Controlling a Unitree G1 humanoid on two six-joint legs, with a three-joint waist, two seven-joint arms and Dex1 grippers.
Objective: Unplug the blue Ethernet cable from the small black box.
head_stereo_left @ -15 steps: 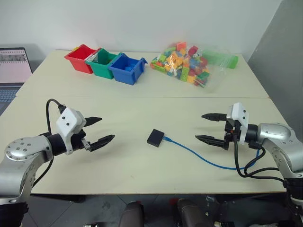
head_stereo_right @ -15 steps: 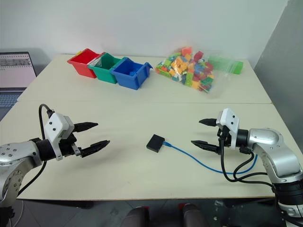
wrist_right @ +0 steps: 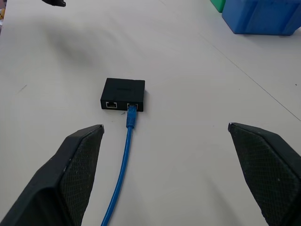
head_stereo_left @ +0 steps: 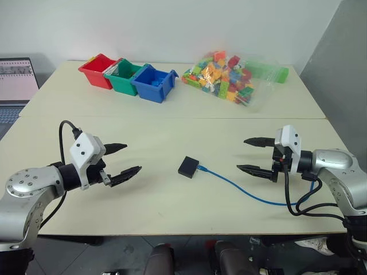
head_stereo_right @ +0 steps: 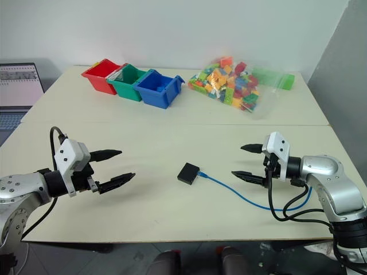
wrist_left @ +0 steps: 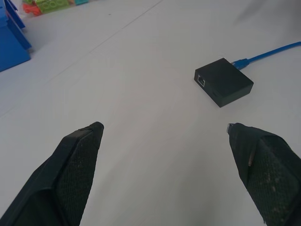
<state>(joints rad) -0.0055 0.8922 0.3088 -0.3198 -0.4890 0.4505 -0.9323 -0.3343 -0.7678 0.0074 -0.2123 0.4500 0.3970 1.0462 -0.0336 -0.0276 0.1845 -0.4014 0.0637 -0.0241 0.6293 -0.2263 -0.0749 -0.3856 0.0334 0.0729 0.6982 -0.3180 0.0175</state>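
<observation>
Near the middle of the pale, cream-coloured counter (head_stereo_left: pixel 172 123) lies the small matte black squarish box (head_stereo_left: pixel 188 167), flat on the surface. The thin bright blue Ethernet cable (head_stereo_left: pixel 241 188) is plugged into the box's right side; in the right wrist view its blue plug (wrist_right: pixel 131 114) sits in one of two ports on the facing side, the port beside it empty. From the box the cable runs right and toward the near edge, curving under the right arm.

The left hand (head_stereo_left: pixel 122 160), with two black fingers spread wide apart and holding nothing, hovers over the counter well to the left of the box, pointing toward it. The right hand (head_stereo_left: pixel 250 154), its black fingers likewise wide apart and empty, hovers to the right of the box, just above the cable's run, pointing left.

At the far left of the counter stand three small plastic bins in a row: red (head_stereo_left: pixel 96 70), green (head_stereo_left: pixel 125 76) and blue (head_stereo_left: pixel 153 83). At the far right lies a clear plastic bag of multicoloured building bricks (head_stereo_left: pixel 225 78). A laptop screen (head_stereo_left: pixel 16 77) shows at the left edge.
</observation>
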